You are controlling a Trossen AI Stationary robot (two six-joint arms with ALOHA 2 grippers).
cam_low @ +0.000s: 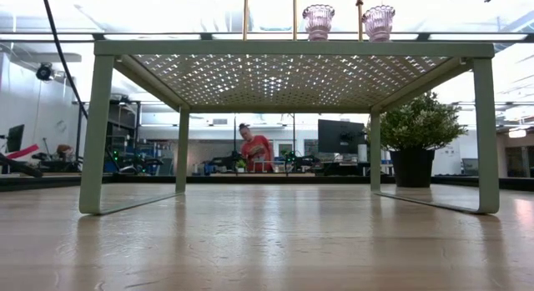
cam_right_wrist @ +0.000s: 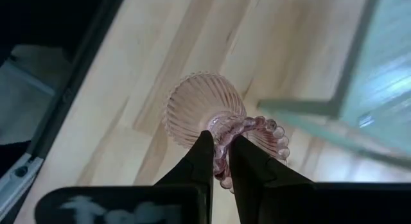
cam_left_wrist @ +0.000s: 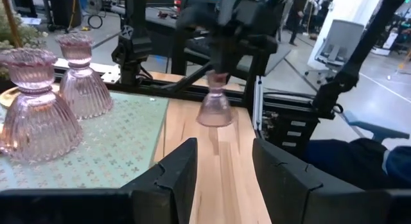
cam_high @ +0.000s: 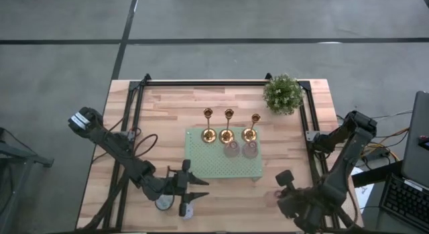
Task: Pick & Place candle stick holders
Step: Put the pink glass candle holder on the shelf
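Observation:
Three gold candle stick holders point(cam_high: 228, 127) stand upright along the far edge of a green perforated stand point(cam_high: 214, 163). Two pink ribbed glass holders point(cam_high: 240, 149) stand on it just in front of them, on their flared bases; they also show in the left wrist view point(cam_left_wrist: 38, 112). My right gripper point(cam_right_wrist: 220, 163) is shut on another pink glass holder point(cam_right_wrist: 202, 108) over the table near the stand's right near corner. My left gripper point(cam_left_wrist: 225, 166) is open and empty near the stand's left near corner, pointing toward the right gripper. Two more small holders point(cam_high: 175, 206) stand by the near edge beside it. My right gripper pinches the beaded rim point(cam_right_wrist: 221, 147) of the pink holder's cup between its two fingers, coming from above and pointing down. The holder hangs upright below the fingers, flared base point(cam_left_wrist: 214, 115) down. The base hangs clear above the table.
A potted green plant point(cam_high: 283, 93) stands at the table's far right corner. A black frame rail point(cam_high: 201, 82) runs round the table's edges. Bare wood lies between the stand and the near edge. A person point(cam_low: 257, 149) is in the room far behind.

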